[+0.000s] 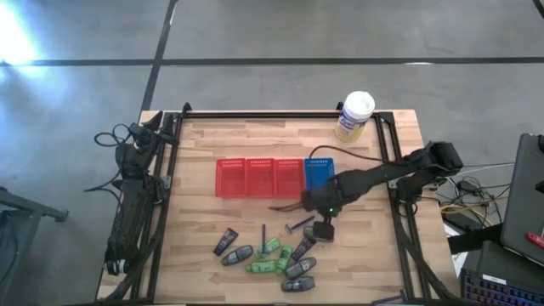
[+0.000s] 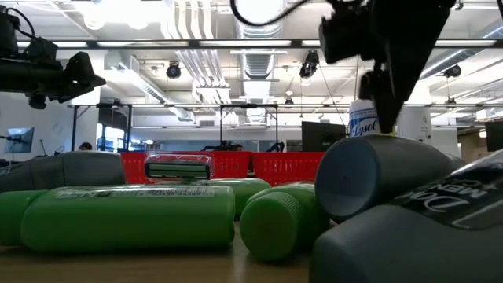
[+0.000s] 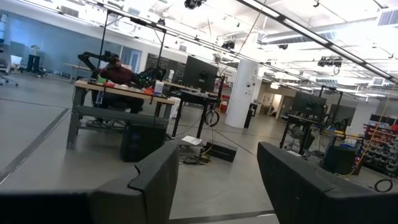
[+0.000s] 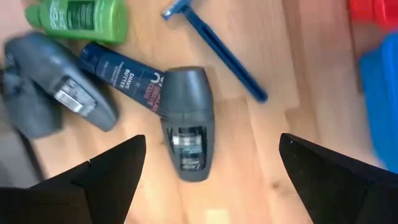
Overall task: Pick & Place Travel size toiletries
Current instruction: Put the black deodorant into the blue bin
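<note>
The toiletries lie in a loose cluster (image 1: pixel 272 255) near the table's front edge: dark grey bottles, green tubes and a dark tube. My right gripper (image 1: pixel 321 229) hangs open above the cluster's right end. In the right wrist view its fingers (image 4: pixel 211 149) stand on either side of a dark grey oval bottle (image 4: pixel 186 134) lying flat on the wood, without touching it. Beside that bottle lie a dark blue tube (image 4: pixel 118 71), another grey bottle (image 4: pixel 50 93), a green tube (image 4: pixel 81 18) and a blue razor (image 4: pixel 214 46). My left gripper (image 3: pixel 217 152) is open, parked at the table's left edge.
Three red mesh baskets (image 1: pixel 259 177) and a blue one (image 1: pixel 319 172) stand in a row at mid-table, just beyond my right gripper. A yellow canister with a white lid (image 1: pixel 354 116) stands at the far right corner. Bare wood lies left of the cluster.
</note>
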